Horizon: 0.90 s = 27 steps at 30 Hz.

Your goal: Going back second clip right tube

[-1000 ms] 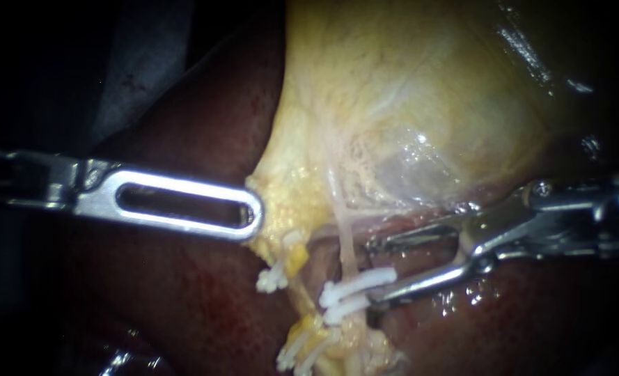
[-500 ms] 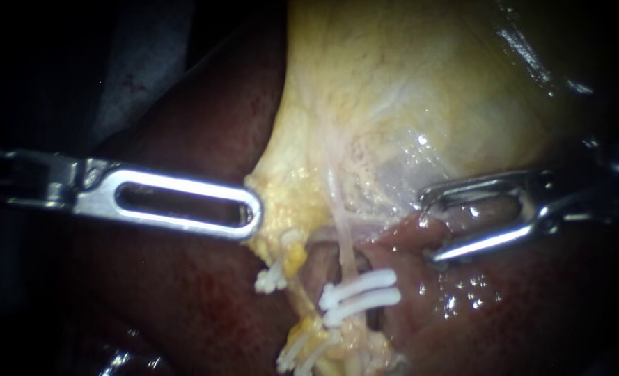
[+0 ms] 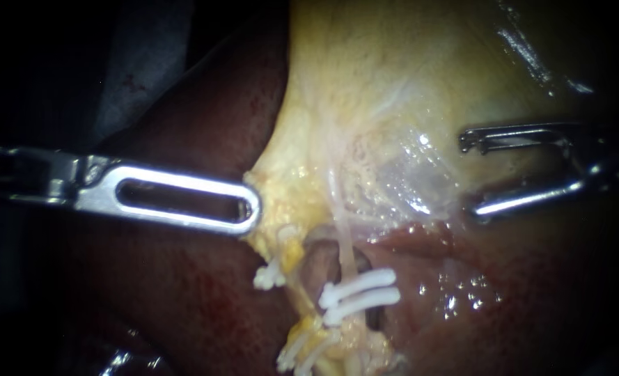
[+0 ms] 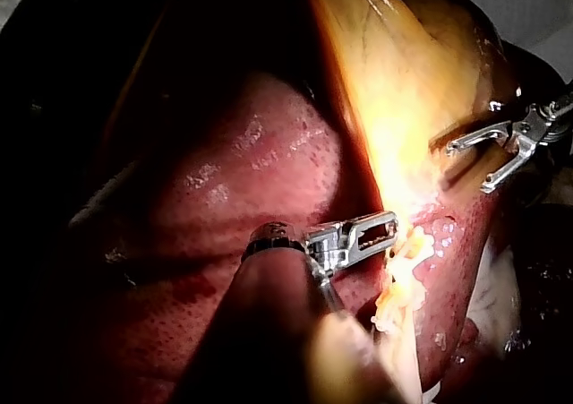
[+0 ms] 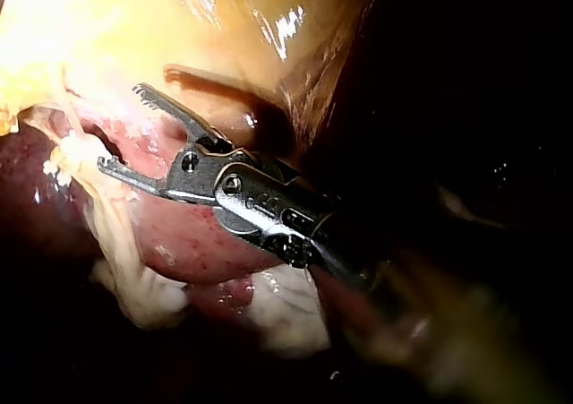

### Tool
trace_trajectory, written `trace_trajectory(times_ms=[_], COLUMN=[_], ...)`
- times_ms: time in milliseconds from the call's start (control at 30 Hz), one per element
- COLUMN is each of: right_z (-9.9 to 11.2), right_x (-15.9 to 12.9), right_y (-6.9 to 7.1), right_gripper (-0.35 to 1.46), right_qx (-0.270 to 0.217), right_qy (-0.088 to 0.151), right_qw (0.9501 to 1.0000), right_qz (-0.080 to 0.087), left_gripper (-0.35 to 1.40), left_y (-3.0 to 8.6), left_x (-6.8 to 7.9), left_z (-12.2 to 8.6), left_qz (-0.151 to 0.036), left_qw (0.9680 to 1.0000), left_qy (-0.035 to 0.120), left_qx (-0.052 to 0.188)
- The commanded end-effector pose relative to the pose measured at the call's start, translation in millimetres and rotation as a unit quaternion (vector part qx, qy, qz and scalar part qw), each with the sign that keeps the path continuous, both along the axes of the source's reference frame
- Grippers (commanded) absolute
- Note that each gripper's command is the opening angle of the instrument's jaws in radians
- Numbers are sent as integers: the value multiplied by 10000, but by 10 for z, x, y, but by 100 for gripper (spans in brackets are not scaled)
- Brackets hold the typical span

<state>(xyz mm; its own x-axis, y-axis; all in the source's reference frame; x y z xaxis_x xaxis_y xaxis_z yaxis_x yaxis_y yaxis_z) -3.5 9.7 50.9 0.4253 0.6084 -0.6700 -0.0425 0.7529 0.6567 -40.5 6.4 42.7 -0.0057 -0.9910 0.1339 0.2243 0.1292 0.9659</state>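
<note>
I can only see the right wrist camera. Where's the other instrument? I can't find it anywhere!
Observer: In the endoscope view the left instrument comes in from the left. Its jaws are shut on the edge of the gallbladder.
Operator: Are there any clips?
Observer: Yes. Two white clips sit side by side across a thin pale tube, below the gallbladder.
Operator: Is my instrument touching them?
Observer: No. The right instrument has its jaws open with nothing in them. It is well apart from the clips, up beside the gallbladder.
</note>
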Motion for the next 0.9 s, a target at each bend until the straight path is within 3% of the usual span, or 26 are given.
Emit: trace_trajectory(times_ms=[33, 367, 700, 900], right_z=[0, 2, 5, 10], right_x=[0, 6, 13, 22], right_y=[-1, -8, -13, -20], right_gripper=[60, 60, 60, 60], right_qx=[6, 14, 14, 18], right_qy=[-3, 22, 34, 59], right_qw=[10000, 10000, 10000, 9999], right_qz=[-4, -57, -84, -138], left_gripper=[-35, -35, -35, -35], left_y=[0, 1, -11, -11], left_x=[0, -11, -48, -55], left_z=[1, 27, 54, 57], left_qz=[1, -28, 101, 110], left_qw=[10000, 10000, 9999, 9998], left_qy=[1, 44, 24, 40], left_qx=[0, -58, -137, -141])
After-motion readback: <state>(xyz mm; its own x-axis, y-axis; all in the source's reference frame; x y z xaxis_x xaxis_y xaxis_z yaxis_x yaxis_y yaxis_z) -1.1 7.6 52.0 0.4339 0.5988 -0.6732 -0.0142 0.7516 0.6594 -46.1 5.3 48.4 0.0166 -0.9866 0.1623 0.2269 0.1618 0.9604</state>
